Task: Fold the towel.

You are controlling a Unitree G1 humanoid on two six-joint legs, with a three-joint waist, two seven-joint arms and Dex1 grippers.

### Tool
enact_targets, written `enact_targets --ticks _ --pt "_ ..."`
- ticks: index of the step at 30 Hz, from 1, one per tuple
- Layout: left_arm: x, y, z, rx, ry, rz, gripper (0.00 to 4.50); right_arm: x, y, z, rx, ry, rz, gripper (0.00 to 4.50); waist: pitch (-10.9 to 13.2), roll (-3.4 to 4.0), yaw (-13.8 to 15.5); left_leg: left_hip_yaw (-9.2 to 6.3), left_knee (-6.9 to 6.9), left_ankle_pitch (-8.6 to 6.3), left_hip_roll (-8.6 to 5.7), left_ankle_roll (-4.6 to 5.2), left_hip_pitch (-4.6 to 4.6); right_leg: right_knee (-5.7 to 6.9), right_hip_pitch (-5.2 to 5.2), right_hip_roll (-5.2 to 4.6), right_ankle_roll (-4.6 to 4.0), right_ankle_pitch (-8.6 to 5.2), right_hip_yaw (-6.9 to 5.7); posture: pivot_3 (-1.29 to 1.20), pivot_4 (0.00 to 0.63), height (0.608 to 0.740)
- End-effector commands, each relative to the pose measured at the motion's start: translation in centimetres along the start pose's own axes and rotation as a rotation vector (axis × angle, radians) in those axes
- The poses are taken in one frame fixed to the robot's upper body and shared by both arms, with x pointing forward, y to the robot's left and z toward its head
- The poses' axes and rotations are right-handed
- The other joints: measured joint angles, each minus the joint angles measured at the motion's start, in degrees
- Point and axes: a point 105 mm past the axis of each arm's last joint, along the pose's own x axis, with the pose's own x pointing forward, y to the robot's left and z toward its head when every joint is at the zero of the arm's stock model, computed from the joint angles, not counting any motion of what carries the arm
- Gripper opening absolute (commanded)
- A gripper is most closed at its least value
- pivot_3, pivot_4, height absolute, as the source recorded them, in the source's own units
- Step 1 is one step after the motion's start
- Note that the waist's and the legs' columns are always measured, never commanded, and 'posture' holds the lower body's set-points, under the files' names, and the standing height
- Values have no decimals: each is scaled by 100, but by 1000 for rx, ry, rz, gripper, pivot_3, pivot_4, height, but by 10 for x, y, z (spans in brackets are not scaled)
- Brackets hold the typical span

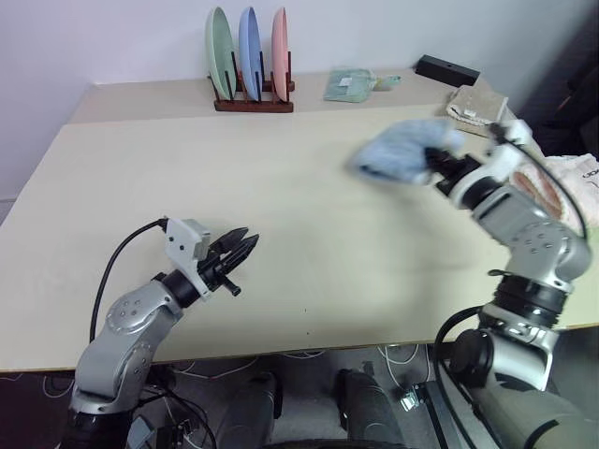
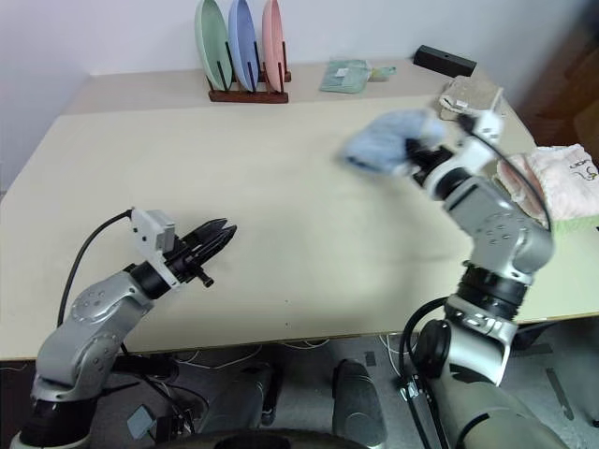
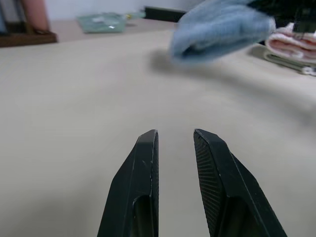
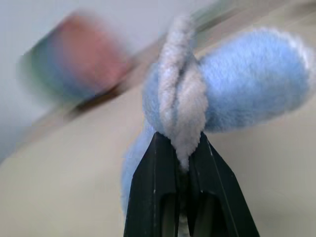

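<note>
The light blue towel (image 1: pixel 402 154) hangs bunched in the air over the right side of the table (image 1: pixel 281 206), blurred. My right gripper (image 4: pixel 181 148) is shut on a whitish edge fold of it, and the rest of the cloth bulges out past the fingers. In the head views that gripper (image 1: pixel 430 166) sits at the bundle's right end. My left gripper (image 1: pixel 241 248) hovers low over the table's front left, far from the towel, pointing toward the right. Its fingers (image 3: pixel 148 163) stand slightly apart, open, with nothing between them.
A wooden rack (image 1: pixel 251 98) with three upright plates stands at the back. A green tool with a handle, a black box (image 1: pixel 447 69) and a beige folded towel (image 1: pixel 475 103) lie at the back right. A pink-and-white towel (image 1: pixel 566 187) lies at the right edge.
</note>
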Motion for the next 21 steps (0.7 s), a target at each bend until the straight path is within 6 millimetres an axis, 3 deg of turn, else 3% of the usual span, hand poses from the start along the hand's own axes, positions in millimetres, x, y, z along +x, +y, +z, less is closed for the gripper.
enact_targets --ticks 1,6,12,13,14,16,21 --pt "13 -8 5 12 -31 -58 1091 -13 -52 10 103 -61 -226 43 0 2 -10 3 0 0 1 0 1 0 0 0 0 0 2 0 150 740" --pt "22 -15 5 6 -36 -106 1091 -38 -90 -16 173 3 -419 43 0 15 -29 10 1 0 8 2 1 1 -1 0 0 1 7 0 150 740" --pt "21 -18 -1 -6 -17 -128 1091 -65 -94 -23 191 8 -468 43 0 22 -10 7 10 0 8 4 1 3 1 -3 0 0 10 0 150 740" --pt "21 -19 -1 -7 -15 -130 1091 -66 -92 -21 192 2 -457 680 0 22 -10 7 10 0 8 4 0 3 1 -3 0 0 10 0 150 740" --pt "21 -18 -2 -8 -14 -132 1091 -66 -89 -19 194 -5 -440 926 0 22 -10 8 10 0 8 4 0 3 2 -2 0 0 9 0 150 740" --pt "22 -19 -2 -9 -13 -133 1091 -68 -87 -14 163 -11 -423 1895 0 22 -11 9 11 -1 8 5 1 3 3 -2 0 0 8 0 150 740" --pt "23 -7 0 13 -22 -88 1091 -73 -73 19 -262 -59 -392 4168 5 33 -5 13 12 -2 4 8 -1 1 4 -5 2 -1 9 0 150 740"
